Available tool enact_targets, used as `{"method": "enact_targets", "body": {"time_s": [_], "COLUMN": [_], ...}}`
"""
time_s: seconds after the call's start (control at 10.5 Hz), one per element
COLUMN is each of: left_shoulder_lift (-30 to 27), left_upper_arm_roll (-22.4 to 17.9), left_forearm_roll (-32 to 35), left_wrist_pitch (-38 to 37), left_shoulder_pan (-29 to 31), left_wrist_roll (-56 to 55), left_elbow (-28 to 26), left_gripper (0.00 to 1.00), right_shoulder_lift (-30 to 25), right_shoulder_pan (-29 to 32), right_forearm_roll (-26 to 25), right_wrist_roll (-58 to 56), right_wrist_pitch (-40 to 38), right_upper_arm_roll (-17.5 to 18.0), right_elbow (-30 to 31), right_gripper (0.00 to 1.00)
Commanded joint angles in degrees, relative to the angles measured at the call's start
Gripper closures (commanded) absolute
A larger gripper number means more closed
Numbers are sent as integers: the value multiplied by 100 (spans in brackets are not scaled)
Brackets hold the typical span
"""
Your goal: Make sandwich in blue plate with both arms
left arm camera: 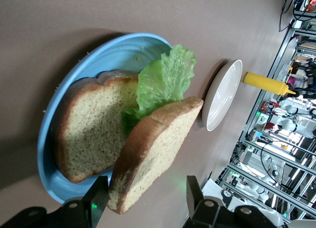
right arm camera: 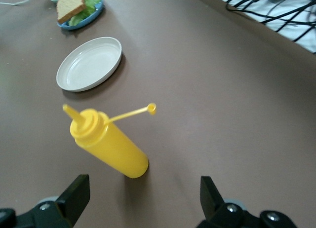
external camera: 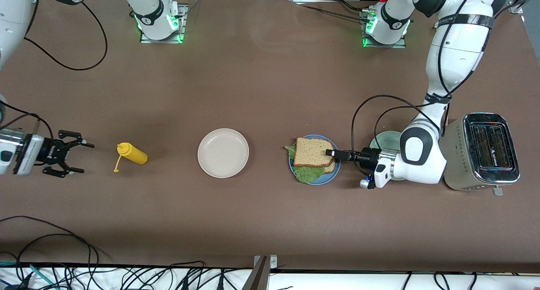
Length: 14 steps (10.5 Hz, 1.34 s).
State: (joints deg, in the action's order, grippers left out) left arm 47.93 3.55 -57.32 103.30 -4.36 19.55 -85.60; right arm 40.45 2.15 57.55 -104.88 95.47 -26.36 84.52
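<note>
Front view: brown table (external camera: 270,91)

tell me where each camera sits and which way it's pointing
Front view: high across the table, facing both arms' bases; left gripper at the sandwich on the blue plate, right gripper moving open near the mustard bottle.
Left wrist view: looks past open fingers at the sandwich, top slice tilted.
Right wrist view: looks past open fingers at the mustard bottle.
Shared: the off-white plate shows in all three.
</note>
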Motion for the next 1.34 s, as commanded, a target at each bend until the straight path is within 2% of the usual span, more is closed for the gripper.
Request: {"method": "enact_targets", "body": {"time_s": [0.0, 0.19, 0.38, 0.57, 0.67, 0.86, 1.14, 1.24], "left_shoulder_lift": [76, 137, 137, 111, 68, -186, -932, -1170], "left_upper_arm_roll": [-12, -21, -21, -187, -223, -442, -522, -522], "left_forearm_roll": [-192, -192, -192, -201, -201, -96, 999, 1482], "left_wrist_pitch": [-3, -3, -3, -12, -38, -91, -91, -91], "left_shoulder_pan": [22, 84, 110, 102, 119, 137, 137, 128], "left_wrist_roll": [242, 287, 278, 287, 287, 243, 199, 190], "left_elbow": [88, 97, 88, 79, 53, -52, -413, -439], "left_gripper": [27, 26, 25, 22, 0, 0, 0, 0], "right_shoulder_lift": [-299, -615, -1019, -1284, -1433, -1566, -1698, -1698], "right_shoulder_pan": [-39, -101, -92, -92, -92, -92, -92, -92], "right_forearm_roll": [-944, -1647, -2473, -3002, -3187, -3914, -5189, -5419], "right_wrist_roll": [1623, 2923, 4415, 5735, 6586, 8081, 10367, 11035], "right_wrist_pitch": [-108, -108, -99, -81, -81, -29, 112, 164], "right_upper_arm_roll": [69, 243, 752, 1209, 1447, 2174, 3256, 3555], "right_elbow": [-620, -840, -858, -858, -858, -858, -858, -858], "right_gripper": [1, 1, 1, 1, 0, 0, 0, 0]}}
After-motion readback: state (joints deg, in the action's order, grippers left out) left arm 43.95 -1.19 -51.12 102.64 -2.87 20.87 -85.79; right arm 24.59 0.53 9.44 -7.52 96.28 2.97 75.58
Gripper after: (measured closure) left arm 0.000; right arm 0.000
